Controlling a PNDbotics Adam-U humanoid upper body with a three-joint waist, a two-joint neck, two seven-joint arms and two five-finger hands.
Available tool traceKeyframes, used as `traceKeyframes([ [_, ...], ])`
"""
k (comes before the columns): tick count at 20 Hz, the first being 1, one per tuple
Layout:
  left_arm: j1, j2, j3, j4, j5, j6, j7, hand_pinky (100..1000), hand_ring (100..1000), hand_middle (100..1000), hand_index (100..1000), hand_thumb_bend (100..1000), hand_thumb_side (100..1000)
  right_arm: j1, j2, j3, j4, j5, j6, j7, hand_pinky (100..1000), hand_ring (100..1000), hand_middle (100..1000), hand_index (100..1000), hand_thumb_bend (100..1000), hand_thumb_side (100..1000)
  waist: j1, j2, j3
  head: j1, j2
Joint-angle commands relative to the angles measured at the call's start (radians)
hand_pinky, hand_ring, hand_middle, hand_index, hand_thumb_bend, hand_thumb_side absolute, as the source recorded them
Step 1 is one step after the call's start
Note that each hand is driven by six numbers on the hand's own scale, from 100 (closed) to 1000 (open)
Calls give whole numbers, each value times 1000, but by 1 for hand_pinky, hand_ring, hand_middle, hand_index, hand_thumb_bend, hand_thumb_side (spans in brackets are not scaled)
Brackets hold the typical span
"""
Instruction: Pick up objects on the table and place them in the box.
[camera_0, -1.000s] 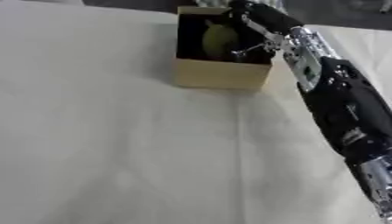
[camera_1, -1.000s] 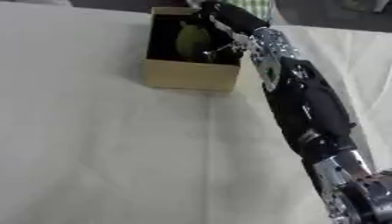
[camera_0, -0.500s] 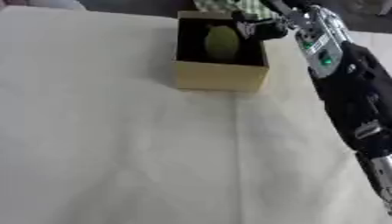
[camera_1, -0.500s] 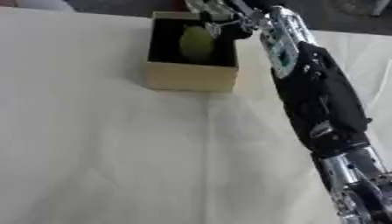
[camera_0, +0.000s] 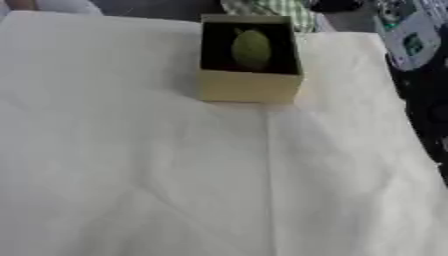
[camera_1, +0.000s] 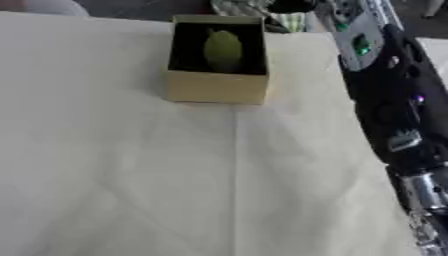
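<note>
My right arm (camera_1: 385, 105) comes in along the right side and runs up toward the far right corner, and its hand sits beyond the top edge of both views, so I cannot tell whether those fingers are apart or curled; my left hand shows nowhere. The green fruit (camera_0: 251, 48) stands inside the box (camera_0: 248, 86), against its dark lining, and the box rests at the far middle of the desk (camera_0: 131, 165), which is covered in a pale creased cloth. I judge the placing step as good as done, since I see nothing else lying loose on the cloth. The risk from here is my own arm: it passes just to the right of the box, and if I swing it back toward me carelessly, the forearm could clip the right wall and slide or tip the light box, spilling the fruit. The creases in the cloth could also catch the box's base if it gets nudged. The right eye view shows far more of my arm, down to the silver joint near the lower right corner, while the left eye view gives only a strip of it at the right edge.
</note>
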Motion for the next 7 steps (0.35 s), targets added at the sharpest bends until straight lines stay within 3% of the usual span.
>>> traceKeyframes([
  [1,-1,22,6,-3,1,-8,-1,485,544,609,695,100,461,-5,-43,-14,-66,-62,22,-7,799,944,525,802,100,100,7,-26,-3,-10,7],
  [7,-2,23,11,-4,-1,-9,4,487,545,610,696,100,459,77,-123,-18,-236,-162,45,-105,794,912,522,798,100,100,7,-24,-11,-7,18],
])
